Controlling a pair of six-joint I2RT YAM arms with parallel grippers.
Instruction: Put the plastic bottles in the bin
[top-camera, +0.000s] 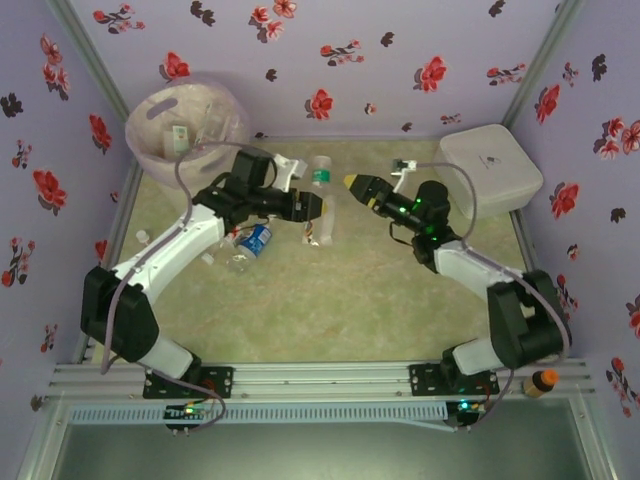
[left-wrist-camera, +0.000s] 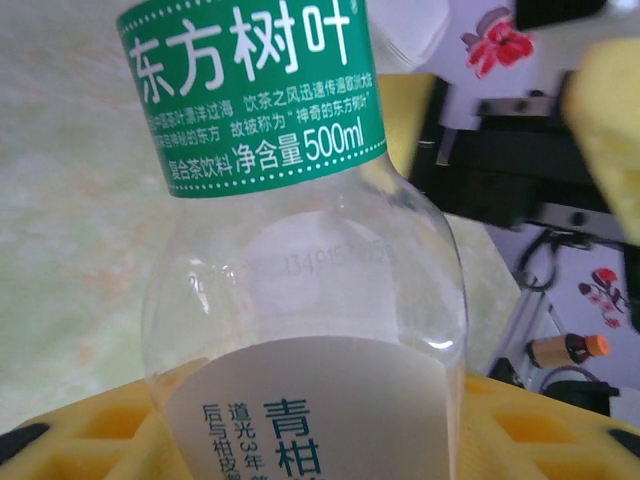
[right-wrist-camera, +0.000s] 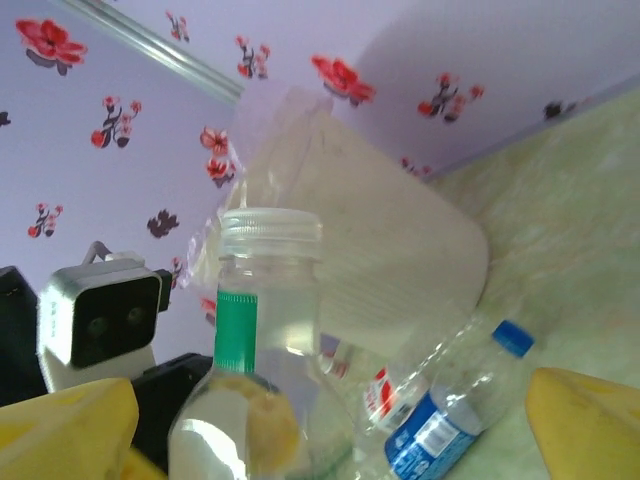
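**Handover above the worktop (top-camera: 350, 300), overhead and wrist views.** The left gripper (top-camera: 316, 206) has its fingers (left-wrist-camera: 90, 435) pinching the clear body of the green-labelled bottle (top-camera: 320, 178), which appears lifted off the surface near mid-worktop; the right gripper (top-camera: 352, 183) stands just beside it, its fingers (right-wrist-camera: 590, 430) spread wide to either side of the bottle. The bin (top-camera: 150, 112) stands at the far left corner, well apart from the held bottle, with some bottles already inside.

Likely hazards:
- the smooth, rounded, probably empty body may slide or twist in the pinch;
- a right finger close to the bottle may knock it when that arm draws away;
- the swing towards the bin passes over the blue-labelled bottle (top-camera: 256, 240) and the red-labelled bottle (top-camera: 320, 232), both lying loose, which a low arm could scatter;
- a release short of the bag-lined rim would let the light bottle bounce off.
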